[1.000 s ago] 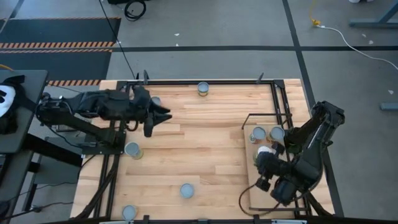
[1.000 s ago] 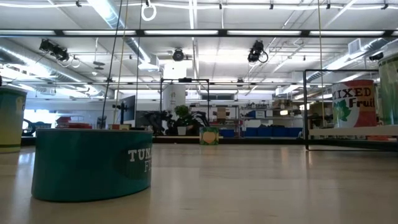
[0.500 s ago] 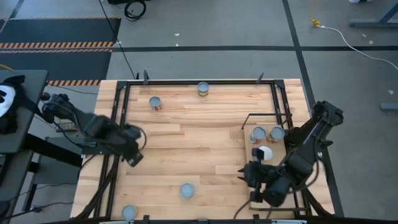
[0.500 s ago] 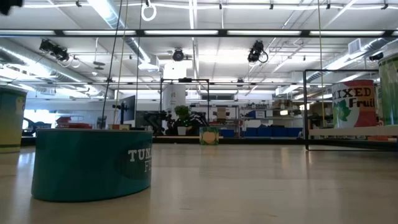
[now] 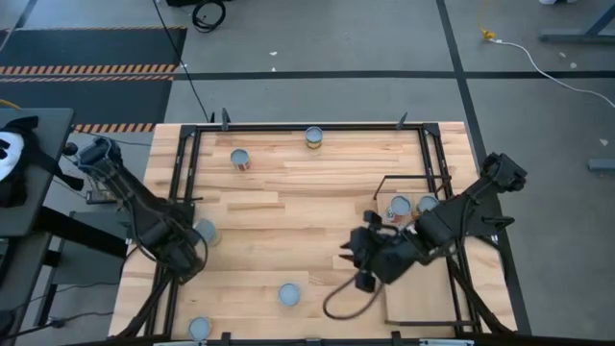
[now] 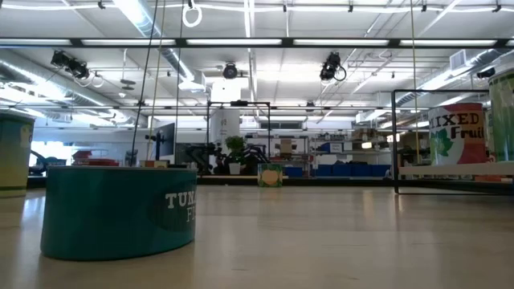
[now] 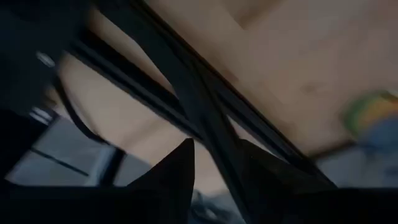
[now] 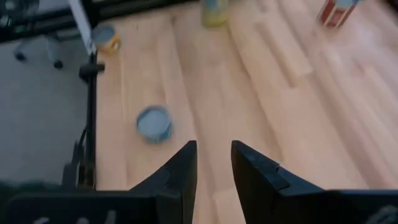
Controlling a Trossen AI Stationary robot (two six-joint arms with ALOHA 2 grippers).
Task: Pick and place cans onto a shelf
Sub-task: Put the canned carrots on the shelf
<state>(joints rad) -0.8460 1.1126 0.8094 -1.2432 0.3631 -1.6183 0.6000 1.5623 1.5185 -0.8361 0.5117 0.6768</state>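
High view showed seven cans [image 5: 288, 294], two on the shelf [image 5: 418, 298]. Right gripper [image 5: 357, 259] reached over mid-table, fingers narrowly parted and empty; left gripper [image 5: 187, 258] low at the left edge, opening unclear.

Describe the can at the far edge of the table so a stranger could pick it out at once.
In the high view, find the planked table and follow its far edge. The can sits alone there, about midway along, beside the black frame bar. Unlike the red-labelled can nearer the left arm, it shows a yellowish side under its grey top.
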